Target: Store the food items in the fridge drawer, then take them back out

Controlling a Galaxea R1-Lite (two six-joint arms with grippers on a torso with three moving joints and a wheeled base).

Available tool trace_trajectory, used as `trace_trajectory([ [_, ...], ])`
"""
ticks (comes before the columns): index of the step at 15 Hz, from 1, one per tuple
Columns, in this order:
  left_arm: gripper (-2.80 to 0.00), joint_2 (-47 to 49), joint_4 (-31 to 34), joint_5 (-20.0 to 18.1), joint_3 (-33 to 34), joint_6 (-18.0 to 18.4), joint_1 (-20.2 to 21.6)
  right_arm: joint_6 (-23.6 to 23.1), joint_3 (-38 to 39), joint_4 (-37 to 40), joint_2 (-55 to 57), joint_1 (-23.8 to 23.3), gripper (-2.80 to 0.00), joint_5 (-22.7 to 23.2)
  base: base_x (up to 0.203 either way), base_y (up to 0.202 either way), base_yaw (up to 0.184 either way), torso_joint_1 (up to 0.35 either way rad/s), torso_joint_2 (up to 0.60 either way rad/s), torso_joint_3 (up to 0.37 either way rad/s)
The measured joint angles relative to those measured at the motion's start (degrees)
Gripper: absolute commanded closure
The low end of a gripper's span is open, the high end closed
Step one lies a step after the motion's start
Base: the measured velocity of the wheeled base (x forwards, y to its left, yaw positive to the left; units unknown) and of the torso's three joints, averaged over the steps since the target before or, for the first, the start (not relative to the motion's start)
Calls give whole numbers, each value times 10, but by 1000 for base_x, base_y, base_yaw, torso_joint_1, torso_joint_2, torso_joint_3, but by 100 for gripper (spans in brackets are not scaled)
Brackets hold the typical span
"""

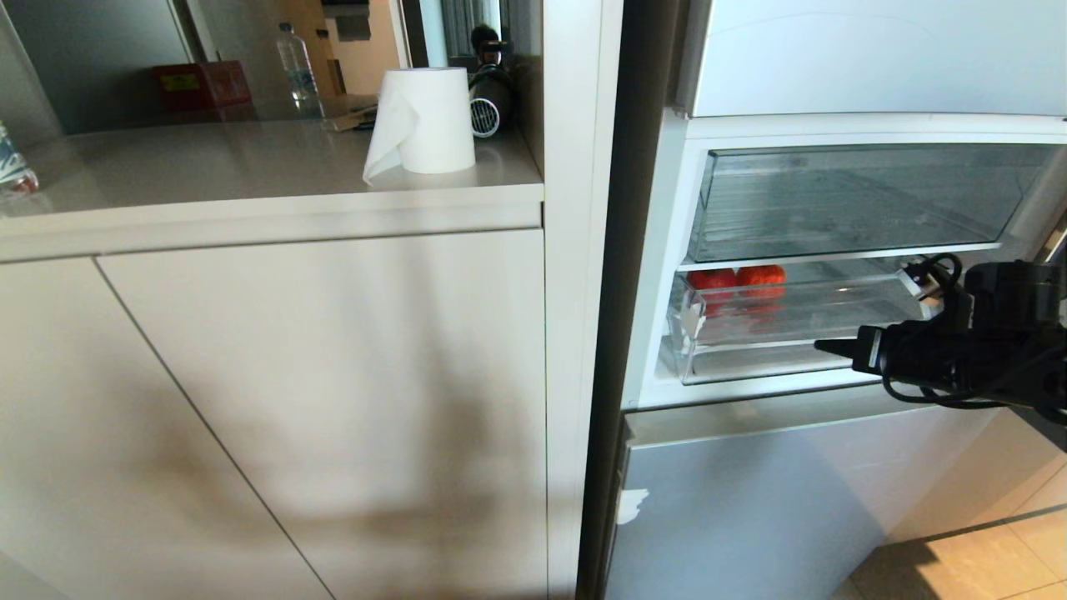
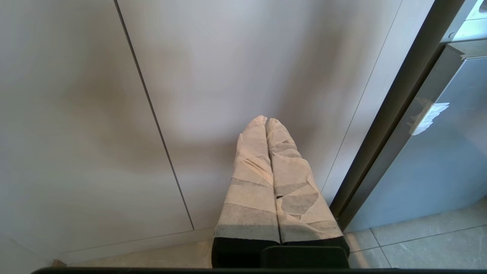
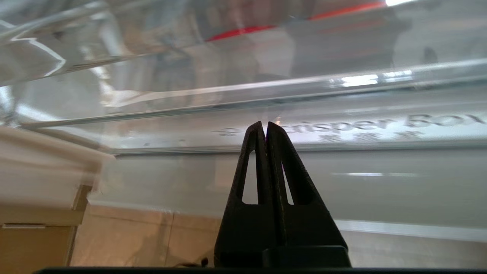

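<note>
**Two red fruits in the drawer, two claws clenched**

Two red-orange food items (image 1: 738, 279) sit side by side at the back left of the fridge drawer (image 1: 750, 354), the lower of two clear drawers in the open fridge; the upper clear drawer (image 1: 842, 204) has a plain flat front. One right gripper (image 1: 821, 344) reaches in from the right, its tips pressed together on nothing, at the stepped front lip of the fridge drawer; whether it touches the lip cannot be told. One left gripper (image 2: 266, 121), its taped fingers clenched and empty, hangs low before the cabinet door (image 2: 236, 76), well apart from the fridge. On the counter (image 1: 208, 175) stand one paper towel roll (image 1: 429, 121) and two water bottles (image 1: 296, 62).
</note>
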Motion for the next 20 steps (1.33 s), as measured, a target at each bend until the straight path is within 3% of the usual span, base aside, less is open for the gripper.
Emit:
trace_trajectory([
  [5,0,0,0,0,0,0,0,65,-24,-52,25,4,0,0,0,0,0,0,0,0],
  [9,0,0,0,0,0,0,0,66,12,-51,-1,3,0,0,0,0,0,0,0,0],
  [15,0,0,0,0,0,0,0,51,168,-32,-173,3,0,-11,0,0,0,0,0,0],
  [20,0,0,0,0,0,0,0,-33,360,-20,-398,9,0,-112,0,0,0,0,0,0],
])
